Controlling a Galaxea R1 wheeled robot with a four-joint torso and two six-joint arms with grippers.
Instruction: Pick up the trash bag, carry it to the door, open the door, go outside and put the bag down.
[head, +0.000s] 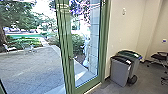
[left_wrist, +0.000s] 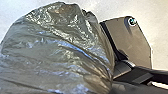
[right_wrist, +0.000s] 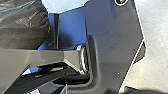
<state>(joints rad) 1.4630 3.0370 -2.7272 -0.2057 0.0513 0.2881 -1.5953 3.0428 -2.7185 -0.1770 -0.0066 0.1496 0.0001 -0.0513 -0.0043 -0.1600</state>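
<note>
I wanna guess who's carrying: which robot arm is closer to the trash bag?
Left. The plastic trash bag looms close before the left arm's wrist; the right arm looks farther, bag off to one side.

My bot's door (head: 71, 75) setup
Bins (head: 120, 73) right of it, at the floor's (head: 147, 81) wall edge, office chair (head: 159, 57) farther right. Chairs (head: 9, 49) outside left, patio's (head: 35, 67) far edge.

The trash bag (left_wrist: 57, 45) is smoky grey, streaked with pale and bluish glints. The door frame (head: 67, 45) is green, the wall (head: 130, 30) cream. The front bin (head: 119, 72) is grey with a black lid (head: 122, 59), the rear bin (head: 135, 66) grey under dark green.
</note>
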